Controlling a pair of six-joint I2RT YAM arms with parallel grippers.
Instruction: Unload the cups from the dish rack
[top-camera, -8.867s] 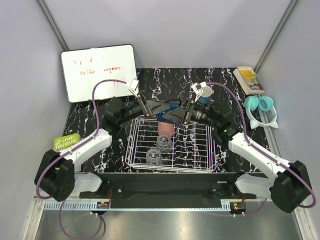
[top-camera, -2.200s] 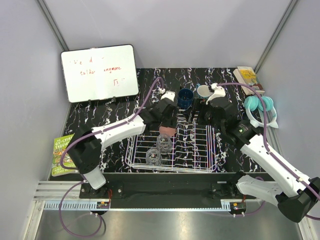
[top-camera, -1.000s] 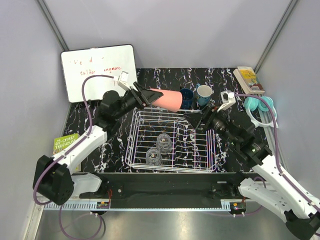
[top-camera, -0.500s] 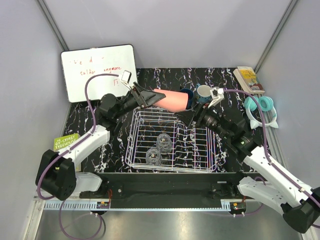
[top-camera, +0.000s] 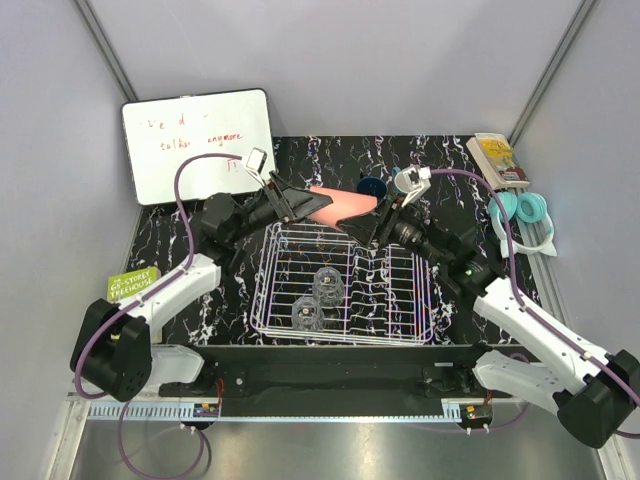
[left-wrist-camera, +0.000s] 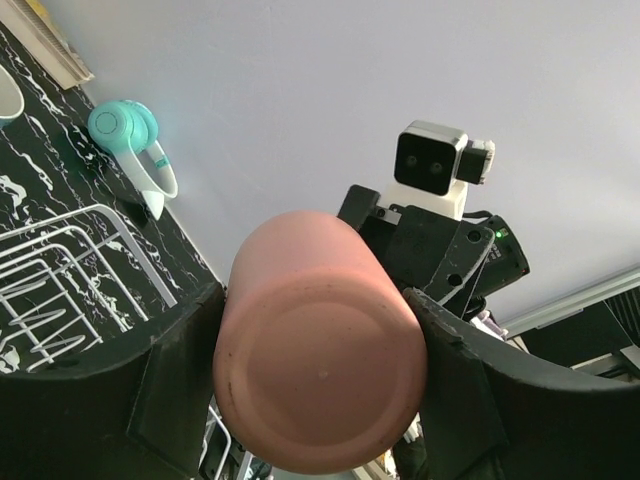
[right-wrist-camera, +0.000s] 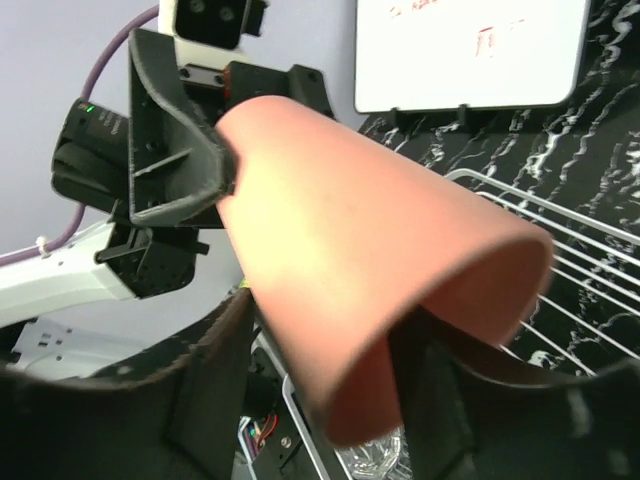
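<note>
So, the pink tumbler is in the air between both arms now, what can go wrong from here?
The salmon-pink tumbler lies sideways, clamped by the left end effector, its mouth at the right end effector, whose grip I cannot confirm. If the left releases too early, the tumbler could fall onto the dish rack and hit the clear glass cups in it.

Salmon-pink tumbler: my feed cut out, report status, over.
Left hand shut on salmon-pink tumbler, held level over dish rack far side. Right hand straddling its mouth, grip unconfirmed. Two clear glass cups in rack.
</note>
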